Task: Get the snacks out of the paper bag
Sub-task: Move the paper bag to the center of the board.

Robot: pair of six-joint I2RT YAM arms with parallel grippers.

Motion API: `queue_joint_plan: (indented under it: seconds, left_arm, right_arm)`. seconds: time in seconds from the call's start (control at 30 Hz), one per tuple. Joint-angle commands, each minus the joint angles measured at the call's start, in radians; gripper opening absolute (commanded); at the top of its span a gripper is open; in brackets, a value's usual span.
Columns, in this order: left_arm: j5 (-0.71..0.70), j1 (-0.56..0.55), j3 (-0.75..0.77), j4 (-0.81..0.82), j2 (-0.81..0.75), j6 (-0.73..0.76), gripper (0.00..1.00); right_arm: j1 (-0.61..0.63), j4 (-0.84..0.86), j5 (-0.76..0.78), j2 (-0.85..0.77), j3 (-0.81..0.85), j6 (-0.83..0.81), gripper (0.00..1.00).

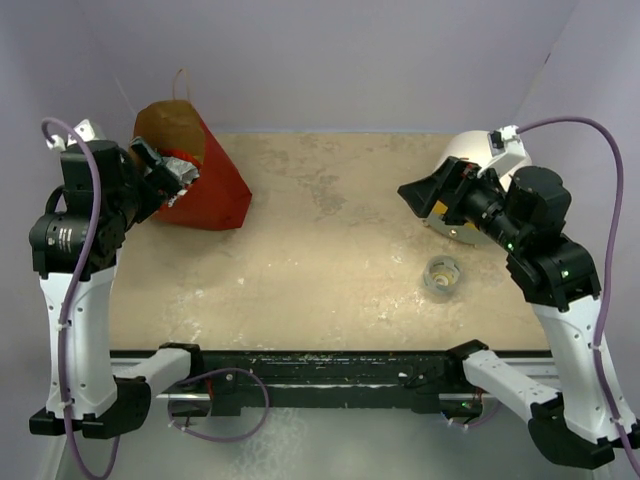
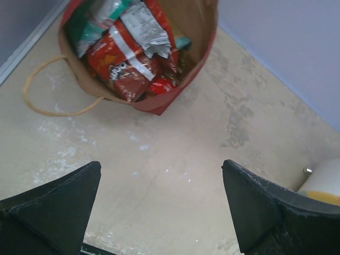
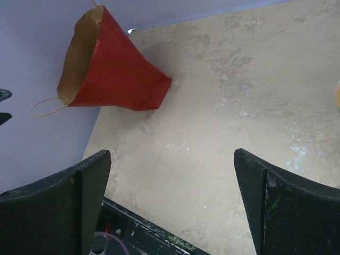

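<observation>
The paper bag (image 1: 220,185), red outside and brown inside, stands upright at the back left with its mouth facing up. In the left wrist view the bag (image 2: 159,103) holds several snacks: a red and silver packet (image 2: 119,69), a silver-backed packet (image 2: 143,26) and a teal-green packet (image 2: 85,29). My left gripper (image 1: 165,178) (image 2: 161,175) is open and empty, just outside the bag's mouth. My right gripper (image 1: 425,195) (image 3: 171,159) is open and empty, raised at the right, far from the bag (image 3: 114,69).
A white cylinder with an orange-yellow band (image 1: 462,165) stands at the back right behind my right gripper; it also shows in the left wrist view (image 2: 326,183). A small clear tape roll (image 1: 442,273) lies at the right front. A string handle (image 2: 48,106) sticks out beside the bag's mouth.
</observation>
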Motion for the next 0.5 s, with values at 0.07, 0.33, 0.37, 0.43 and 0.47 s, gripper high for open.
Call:
queue_joint_plan:
  seconds: [0.07, 0.33, 0.37, 0.43, 0.47]
  left_arm:
    - [-0.302, 0.005, 0.060, -0.166, 0.086, -0.248, 0.99]
    - [-0.432, 0.067, -0.046, -0.282, 0.188, -0.507, 0.99]
    - [-0.432, 0.078, -0.068, -0.261, 0.182, -0.522, 0.99]
    - [-0.425, 0.100, -0.111, -0.170, 0.177, -0.503, 0.99]
    - [-0.412, 0.112, -0.128, -0.106, 0.177, -0.488, 0.99]
  right_arm:
    - [0.030, 0.018, -0.093, 0.039, 0.035, 0.011, 0.98]
    - [0.041, 0.009, 0.005, 0.052, 0.050, -0.040, 0.97]
    - [0.041, 0.018, 0.032, 0.057, 0.061, -0.046, 0.97]
    - [0.041, 0.047, 0.077, 0.071, 0.071, -0.047, 0.98]
    - [0.041, 0.069, 0.087, 0.080, 0.072, -0.047, 0.98]
